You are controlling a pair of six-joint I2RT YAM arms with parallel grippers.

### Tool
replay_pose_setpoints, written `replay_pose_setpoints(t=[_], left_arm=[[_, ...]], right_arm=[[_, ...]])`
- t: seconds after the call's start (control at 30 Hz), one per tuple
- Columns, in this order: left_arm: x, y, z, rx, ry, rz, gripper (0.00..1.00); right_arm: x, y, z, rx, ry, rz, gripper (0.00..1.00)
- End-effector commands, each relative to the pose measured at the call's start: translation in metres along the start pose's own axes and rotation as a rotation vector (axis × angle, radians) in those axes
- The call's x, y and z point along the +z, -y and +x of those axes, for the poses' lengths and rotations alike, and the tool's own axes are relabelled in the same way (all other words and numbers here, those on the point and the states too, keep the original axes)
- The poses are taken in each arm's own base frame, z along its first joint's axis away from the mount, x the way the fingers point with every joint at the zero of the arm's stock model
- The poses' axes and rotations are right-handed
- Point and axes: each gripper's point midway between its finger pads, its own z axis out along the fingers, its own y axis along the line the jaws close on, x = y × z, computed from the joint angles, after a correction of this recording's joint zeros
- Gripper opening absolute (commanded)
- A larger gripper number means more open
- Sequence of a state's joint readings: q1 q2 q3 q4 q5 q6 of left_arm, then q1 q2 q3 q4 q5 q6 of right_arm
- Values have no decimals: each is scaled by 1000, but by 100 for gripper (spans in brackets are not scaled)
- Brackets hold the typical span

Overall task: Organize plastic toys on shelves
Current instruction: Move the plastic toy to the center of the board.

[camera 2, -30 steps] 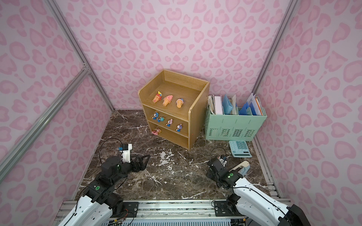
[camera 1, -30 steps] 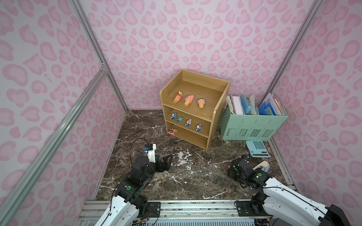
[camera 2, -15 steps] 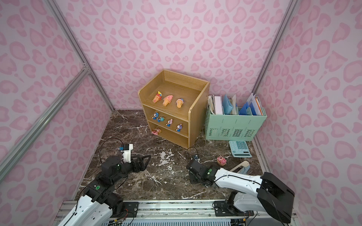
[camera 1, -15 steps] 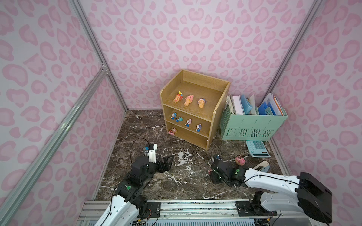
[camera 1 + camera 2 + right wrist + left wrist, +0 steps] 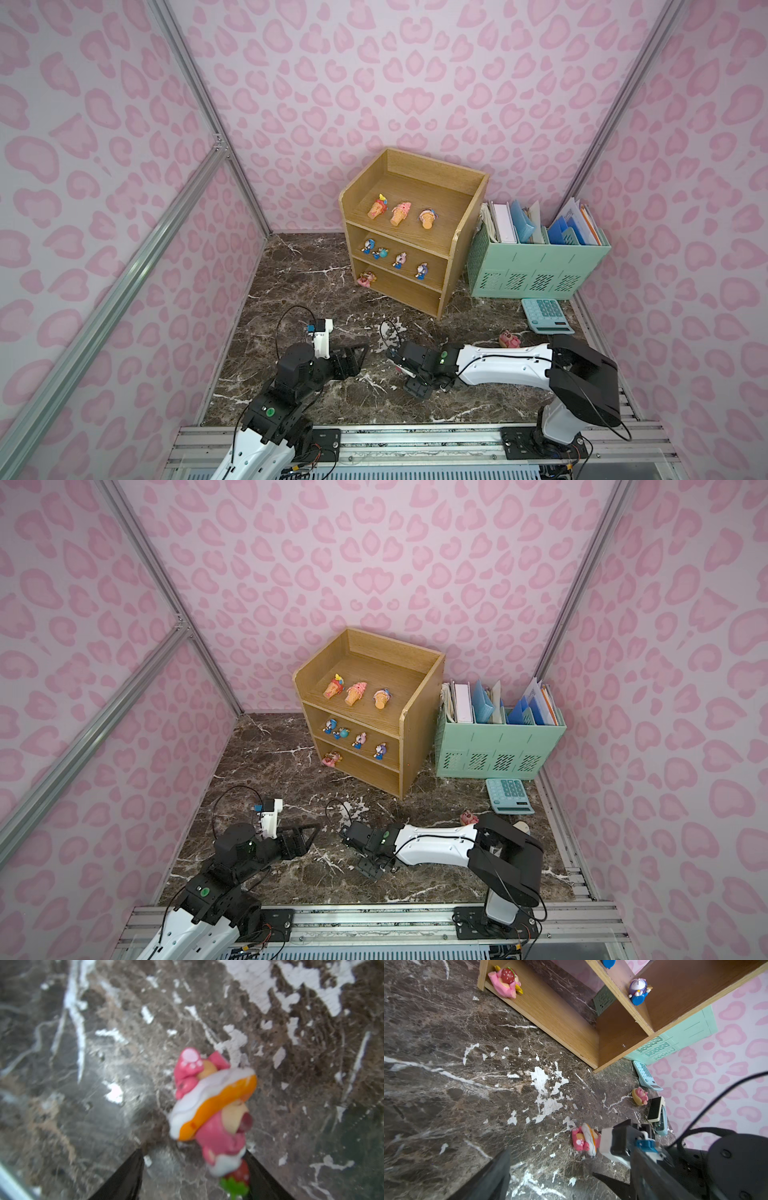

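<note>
The shelves stand at the back with three orange cone toys on the top tier. Several small blue-white toys sit on the middle tier and one pink toy on the bottom tier. My right gripper is open low over the middle of the table. A pink toy with an orange-white ring lies on the marble between its fingers, close against one of them. Another pink toy lies on the table to the right. My left gripper is open and empty, a short way left of the ringed toy.
A mint green file organizer with papers stands right of the shelves, with a mint calculator in front of it. A small beige and blue object lies near the second pink toy. The right forearm stretches across the table's right half.
My right arm swung left from the table's right side to the middle with the ringed pink toy, and its jaws have opened around it. The left arm barely moved.
</note>
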State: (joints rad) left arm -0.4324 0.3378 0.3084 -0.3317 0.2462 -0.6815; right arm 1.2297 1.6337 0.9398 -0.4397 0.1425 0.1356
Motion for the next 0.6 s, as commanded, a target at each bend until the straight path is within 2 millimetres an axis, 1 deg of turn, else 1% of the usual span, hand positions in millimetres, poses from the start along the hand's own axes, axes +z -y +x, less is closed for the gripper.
replay_pose_setpoints(t=[0.0, 0.1, 0.17, 0.23, 0.27, 0.3, 0.33, 0.37, 0.4, 0.43, 0.5, 0.53, 0.57], left_arm=[[4, 3, 4, -32, -18, 29, 91], [16, 9, 8, -55, -61, 72, 90], [25, 11, 12, -72, -106, 77, 88], [33, 14, 15, -85, -155, 87, 86], [38, 16, 17, -95, -179, 90, 84], [41, 18, 19, -106, -199, 93, 83], [45, 20, 21, -112, -215, 92, 82], [48, 20, 24, -117, -231, 89, 81], [51, 22, 26, -114, -241, 89, 81], [54, 23, 28, -109, -249, 86, 80], [58, 22, 32, -109, -259, 78, 80], [61, 21, 36, -111, -271, 73, 80], [63, 24, 34, -109, -260, 88, 80]], right_arm=[[-24, 3, -7, -65, 76, -13, 83], [-48, 12, -10, 6, 181, -9, 81], [-65, 20, -16, 119, 298, -13, 78], [-86, 27, -25, 333, 484, -82, 77], [-96, 30, -27, 482, 588, -162, 80], [-105, 31, -27, 642, 688, -287, 84], [-113, 34, -25, 782, 772, -396, 84], [-112, 39, -14, 956, 817, -499, 80], [-115, 37, -8, 1036, 870, -581, 78], [-114, 37, -2, 1119, 881, -600, 78], [-105, 36, 10, 1246, 857, -526, 79], [-103, 37, 15, 1302, 868, -513, 79], [-99, 38, 20, 1363, 867, -522, 77]])
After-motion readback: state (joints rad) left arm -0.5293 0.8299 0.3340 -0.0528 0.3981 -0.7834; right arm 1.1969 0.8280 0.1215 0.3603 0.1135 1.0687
